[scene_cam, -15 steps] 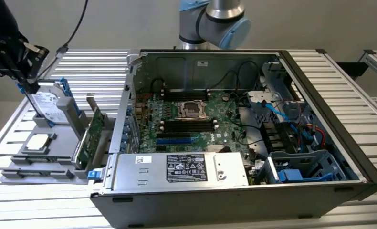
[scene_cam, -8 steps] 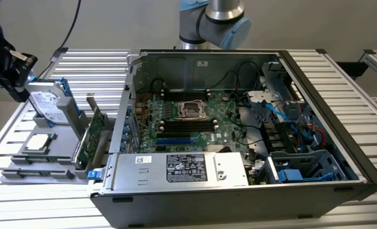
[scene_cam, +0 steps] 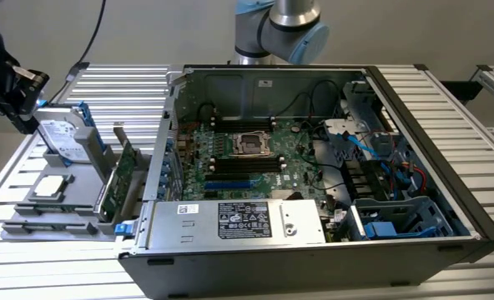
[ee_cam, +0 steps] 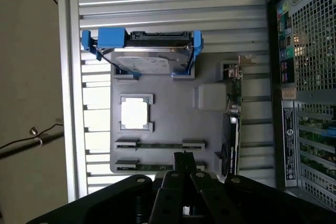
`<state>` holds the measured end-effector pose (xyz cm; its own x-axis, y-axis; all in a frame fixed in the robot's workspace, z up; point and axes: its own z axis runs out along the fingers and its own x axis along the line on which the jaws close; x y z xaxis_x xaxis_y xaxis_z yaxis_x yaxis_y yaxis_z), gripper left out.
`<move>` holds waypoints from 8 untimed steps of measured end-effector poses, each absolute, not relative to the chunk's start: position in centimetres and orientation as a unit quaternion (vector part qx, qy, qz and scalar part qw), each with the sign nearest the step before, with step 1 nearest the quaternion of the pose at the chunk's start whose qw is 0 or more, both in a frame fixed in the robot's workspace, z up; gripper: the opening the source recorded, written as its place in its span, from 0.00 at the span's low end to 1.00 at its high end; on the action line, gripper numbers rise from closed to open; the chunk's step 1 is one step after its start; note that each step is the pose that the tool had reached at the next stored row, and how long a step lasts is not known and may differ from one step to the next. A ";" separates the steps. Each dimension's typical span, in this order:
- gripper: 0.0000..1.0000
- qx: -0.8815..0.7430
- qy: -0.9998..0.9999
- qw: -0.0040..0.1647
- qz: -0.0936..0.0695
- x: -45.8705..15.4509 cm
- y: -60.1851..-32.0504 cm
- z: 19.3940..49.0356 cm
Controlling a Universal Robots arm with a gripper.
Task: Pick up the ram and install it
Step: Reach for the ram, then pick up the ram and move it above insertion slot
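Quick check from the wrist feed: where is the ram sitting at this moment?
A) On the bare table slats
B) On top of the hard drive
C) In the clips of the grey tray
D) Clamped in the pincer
C: the wrist view shows the ram lying in the clips of the grey tray, beside the CPU, with the pincer hovering above it.

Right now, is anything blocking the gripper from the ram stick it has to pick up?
Nothing visible is. The gripper hangs above the gray tray, where the ram sticks lie uncovered in their holders. The hard drive and the green card stand off to the sides.
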<state>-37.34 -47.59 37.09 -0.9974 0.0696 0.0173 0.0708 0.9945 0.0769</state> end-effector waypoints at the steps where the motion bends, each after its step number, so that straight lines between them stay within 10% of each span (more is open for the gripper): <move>1: 0.11 -0.035 -0.999 0.007 -0.039 -37.3 -47.6 37.1; 8: 0.11 -0.035 -0.999 0.007 -0.039 -37.3 -47.6 37.1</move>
<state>-37.34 -47.59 37.09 -0.9974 0.0697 0.0173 0.0708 0.9945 0.0769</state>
